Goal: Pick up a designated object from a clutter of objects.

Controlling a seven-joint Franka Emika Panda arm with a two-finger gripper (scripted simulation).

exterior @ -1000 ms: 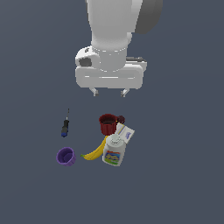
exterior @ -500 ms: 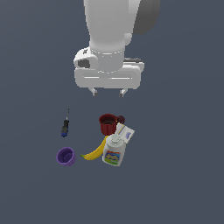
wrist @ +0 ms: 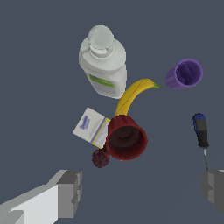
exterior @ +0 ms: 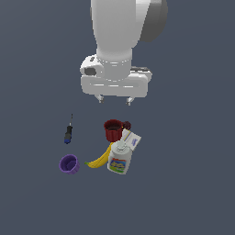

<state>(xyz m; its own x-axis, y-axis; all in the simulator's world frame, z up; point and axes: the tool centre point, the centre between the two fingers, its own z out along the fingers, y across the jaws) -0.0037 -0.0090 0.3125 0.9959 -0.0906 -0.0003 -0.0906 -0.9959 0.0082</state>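
The white two-fingered claw (exterior: 114, 99) hangs spread wide and empty in the upper middle of the exterior view, above the clutter; in the wrist view its grey pads (wrist: 70, 193) stand far apart.

Nearest it lies the task's thing, one small dark maroon plum-like ball (wrist: 100, 158), touching the outer side of the one red mug (wrist: 126, 138), which stands upright with its mouth open. In the exterior view the ball (exterior: 126, 125) is just a dark bump peeking past the mug's (exterior: 113, 130) right edge. One white-blue box (wrist: 92, 127) lies against the mug, close beside the ball. One yellow banana (wrist: 132, 95) curves away from the mug, and one white labelled plastic bottle (wrist: 103, 65) lies beyond it.

One small dark screwdriver with a blue-tipped handle (exterior: 68, 133) lies apart at the exterior view's left; one purple cup (exterior: 69, 164) stands apart at lower left.

Bare grey floor (exterior: 193, 183) surrounds the cluster on every side.

The wrist view shows the ball whole; the exterior view alone shows the arm's white body.
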